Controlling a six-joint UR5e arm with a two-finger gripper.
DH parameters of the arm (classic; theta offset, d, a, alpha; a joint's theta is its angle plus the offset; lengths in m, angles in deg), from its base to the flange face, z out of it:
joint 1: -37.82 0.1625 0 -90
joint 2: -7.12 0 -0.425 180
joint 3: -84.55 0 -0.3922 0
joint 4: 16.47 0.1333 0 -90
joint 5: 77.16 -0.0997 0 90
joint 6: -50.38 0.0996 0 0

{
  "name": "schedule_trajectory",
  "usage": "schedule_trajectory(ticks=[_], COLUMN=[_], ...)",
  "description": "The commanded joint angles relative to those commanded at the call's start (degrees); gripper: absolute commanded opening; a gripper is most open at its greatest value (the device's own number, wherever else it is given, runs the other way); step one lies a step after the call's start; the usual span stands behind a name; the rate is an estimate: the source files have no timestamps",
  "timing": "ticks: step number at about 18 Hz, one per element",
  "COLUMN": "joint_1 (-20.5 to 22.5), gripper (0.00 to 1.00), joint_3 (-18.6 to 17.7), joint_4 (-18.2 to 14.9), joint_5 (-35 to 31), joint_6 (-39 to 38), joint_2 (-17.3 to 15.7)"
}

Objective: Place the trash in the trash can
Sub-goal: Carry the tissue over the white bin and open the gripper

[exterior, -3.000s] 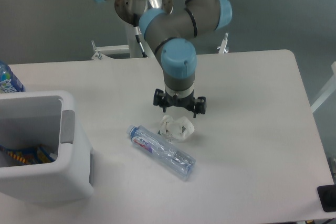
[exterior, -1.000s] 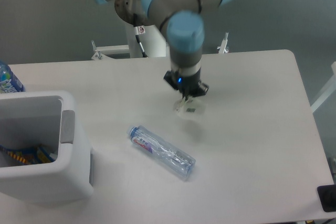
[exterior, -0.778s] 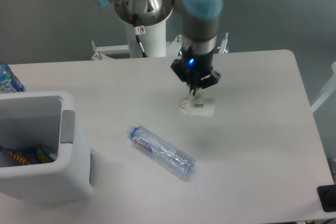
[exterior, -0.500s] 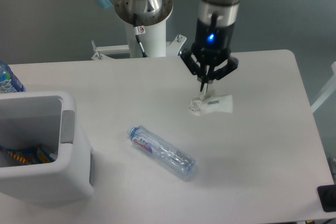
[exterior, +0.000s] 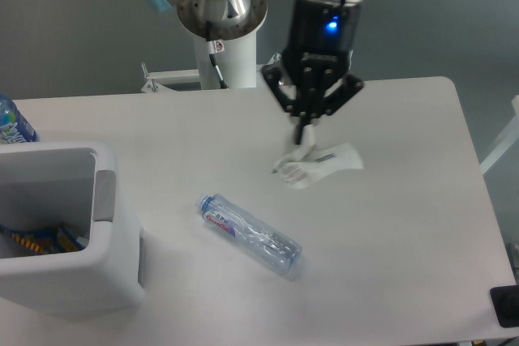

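My gripper [exterior: 305, 137] is shut on the small white creased wad [exterior: 319, 164] and holds it in the air above the middle of the table. The wad hangs below the fingertips. The clear plastic bottle with the red-and-purple label [exterior: 250, 235] lies on its side on the table, below and left of the gripper. The white boxy trash can [exterior: 69, 229] with a grey rim panel stands at the table's left front, far left of the gripper. Some coloured wrappers lie inside it.
A bottle with a blue-and-green label [exterior: 12, 121] stands at the far left edge behind the trash can. The arm's base post [exterior: 223, 46] stands behind the table. A black object [exterior: 506, 305] sits at the front right corner.
The gripper closed on the wad, lifted it off the table and carried it up and to the right, turning its wrist. The bottle and trash can have not moved.
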Motion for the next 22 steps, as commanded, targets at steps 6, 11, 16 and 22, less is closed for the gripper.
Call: schedule_trajectory(ticks=[6, 11, 16, 22], joint_1=[-9.40, -16.08, -21.10, -24.18], gripper=[0.00, 0.00, 0.00, 0.88], joint_3=[-0.08, 0.18, 0.10, -2.11], joint_4=[2.82, 3.17, 6.06, 7.30], joint_5=[-0.17, -0.18, -0.18, 0.00], joint_6=[-6.79, -8.11, -8.11, -6.36], joint_2=[0.79, 2.81, 5.19, 5.71])
